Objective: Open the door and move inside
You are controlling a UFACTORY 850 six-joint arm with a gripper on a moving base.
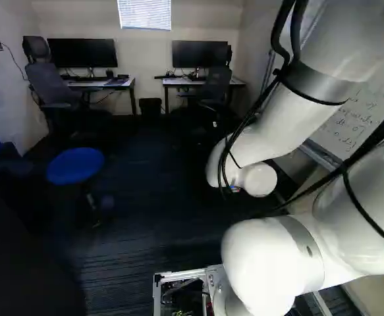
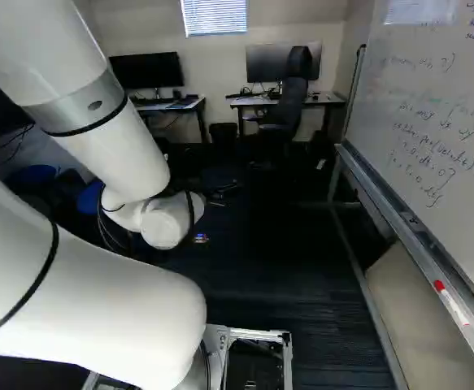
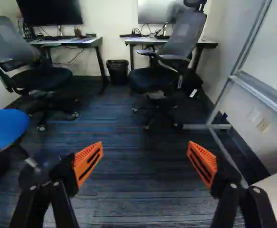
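- Wrist view: claw [image 3: 145,161] spread wide, orange pads [image 3: 87,164] well apart, nothing pinched between them; dark carpet [image 3: 128,204] shows in the gap.
- The door: no panel, handle or frame of one in any of the three views. Its bearing from the claw and the run of its long axis cannot be told.
- Straight ahead of the claw, well off: black bin [image 3: 118,71] by the far wall, a desk [image 3: 64,42] and a second desk [image 3: 205,43] to either side of it, each with an office chair drawn near.
- Only one arm [image 1: 271,125] of mine to choose from. It reaches forward over the carpet, touching no furniture that I can see.
- Blue stool [image 1: 75,166] at the left of the left base view; whiteboard [image 2: 440,106] along the right of the right base view, its metal foot [image 3: 207,127] on the carpet. The way ahead runs between these two.
- Judgement: this reads as the inside of a room, so the door is probably dealt with and the job in its late, moving-in part. Not certain, the door being out of sight.
- Next move likely wants the base rolling forward, with no grip needed.
- Risk: drifting sideways into the whiteboard's foot, or clipping the stool with the base.
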